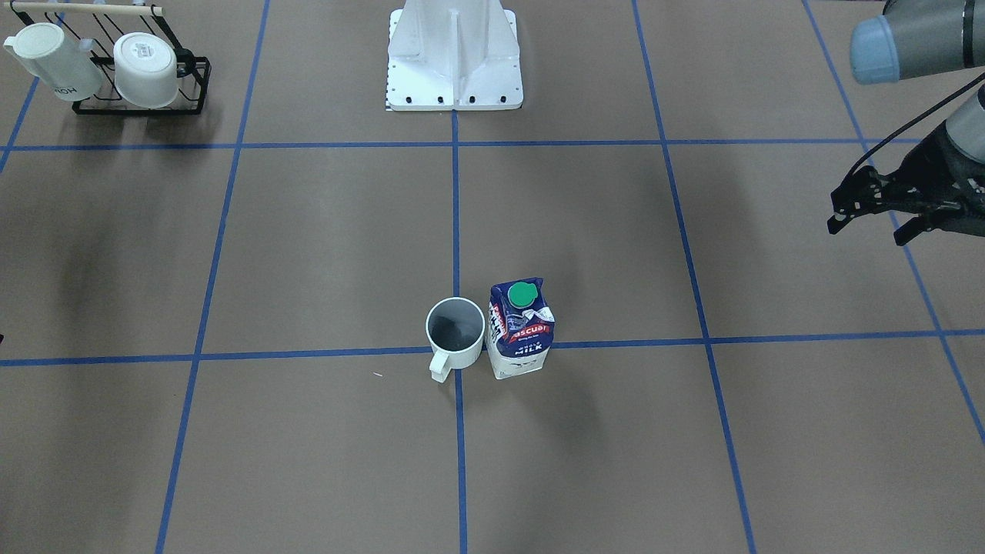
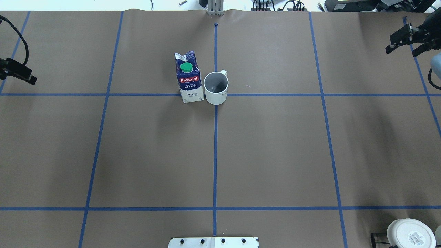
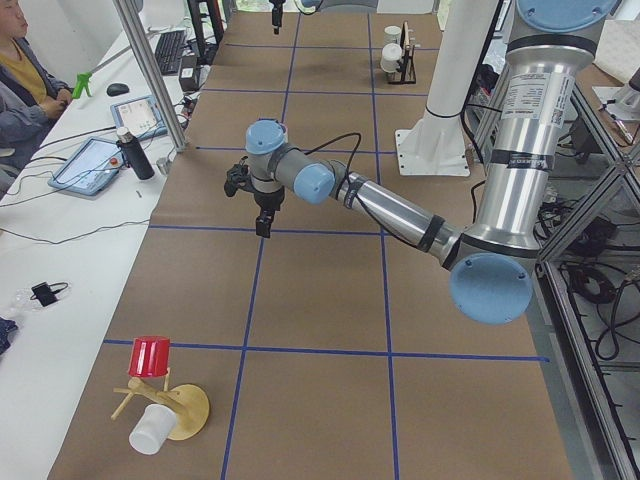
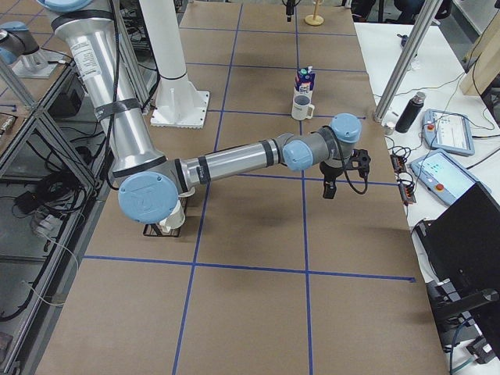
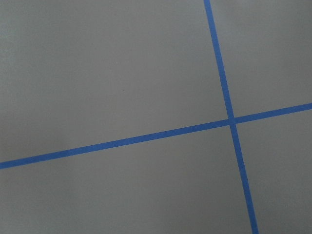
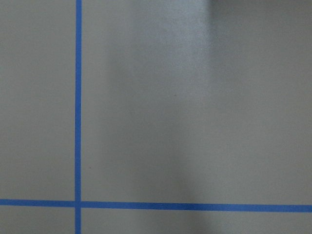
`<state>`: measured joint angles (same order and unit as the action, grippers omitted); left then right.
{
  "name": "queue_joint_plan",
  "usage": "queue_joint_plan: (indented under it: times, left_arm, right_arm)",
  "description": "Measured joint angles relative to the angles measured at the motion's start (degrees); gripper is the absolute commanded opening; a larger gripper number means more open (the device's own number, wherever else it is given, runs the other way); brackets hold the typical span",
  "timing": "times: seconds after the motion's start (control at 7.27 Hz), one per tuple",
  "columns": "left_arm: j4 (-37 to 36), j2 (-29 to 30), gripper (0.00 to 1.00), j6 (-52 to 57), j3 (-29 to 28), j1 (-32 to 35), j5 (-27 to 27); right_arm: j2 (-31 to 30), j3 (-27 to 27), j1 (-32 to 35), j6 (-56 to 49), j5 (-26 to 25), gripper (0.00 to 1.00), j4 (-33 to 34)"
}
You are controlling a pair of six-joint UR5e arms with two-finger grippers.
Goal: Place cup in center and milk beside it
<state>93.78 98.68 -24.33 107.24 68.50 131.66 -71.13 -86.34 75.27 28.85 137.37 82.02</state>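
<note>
Out at opposite sides, left tool (image 1: 866,229), right tool (image 2: 401,52), both aloft, jaws parted, holding nothing

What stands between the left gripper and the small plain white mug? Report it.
The tall navy-and-white milk carton with a green cap stands close beside the small plain white mug, on the side facing the left gripper, and likely blocks a straight sideways reach. Nothing else visible intervenes.
</note>
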Motion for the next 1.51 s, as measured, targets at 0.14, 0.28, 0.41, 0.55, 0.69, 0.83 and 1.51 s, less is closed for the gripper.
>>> queue_joint_plan:
  times: [0.14,0.28,0.41,0.55,0.69,0.83,1.51]
  left_arm:
    - [0.00,0.09,0.98,-0.01,0.09,0.00,0.00]
    - [-0.02,0.20,0.98,-0.01,0.11,0.02,-0.02]
    - [-0.06,0.32,0.98,-0.01,0.10,0.09,-0.04]
    - [-0.06,0.42,0.98,-0.01,0.06,0.16,-0.04]
    - [-0.05,0.47,0.98,-0.01,0.07,0.23,-0.05]
    - [-0.09,0.45,0.98,-0.04,0.42,0.33,0.00]
    - [-0.16,0.42,0.98,-0.88,1.02,0.39,0.09]
  right_arm:
    - [0.04,0.10,-0.11,0.04,-0.05,1.00,-0.01]
    - [0.13,0.24,-0.31,0.06,-0.13,1.00,-0.01]
    - [0.24,0.34,-0.58,0.06,-0.25,1.00,-0.01]
    - [0.29,0.46,-0.75,0.07,-0.33,1.00,-0.03]
    - [0.29,0.59,-0.87,0.07,-0.39,1.00,-0.11]
    - [0.32,0.65,-0.97,0.09,-0.41,1.00,-0.20]
    - [0.27,0.83,-1.25,0.13,-0.43,1.00,-0.50]
